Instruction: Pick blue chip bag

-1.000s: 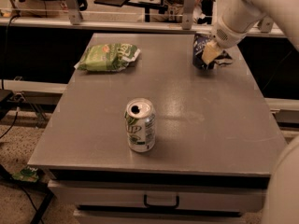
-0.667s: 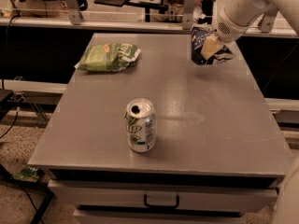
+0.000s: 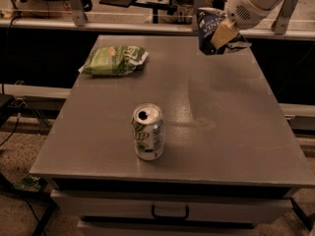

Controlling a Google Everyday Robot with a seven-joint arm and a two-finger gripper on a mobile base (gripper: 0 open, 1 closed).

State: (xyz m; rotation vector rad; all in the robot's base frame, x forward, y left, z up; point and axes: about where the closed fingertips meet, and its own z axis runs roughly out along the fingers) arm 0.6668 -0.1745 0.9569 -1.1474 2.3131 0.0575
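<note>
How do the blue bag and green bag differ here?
The blue bag is dark navy; the green bag is light green. The blue bag is gripped by the end effector at the far right corner of the table, tilted, apparently lifted; the green bag lies flat at far left, untouched. Both are crinkly snack bags.

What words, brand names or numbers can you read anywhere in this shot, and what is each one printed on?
"7UP": on the side of the soda can, only roughly legible.
White lettering on the blue chip bag, gripped by the gripper above the far right corner of the table: too blurred to read.
Print on the green chip bag: too blurred to read.
</note>
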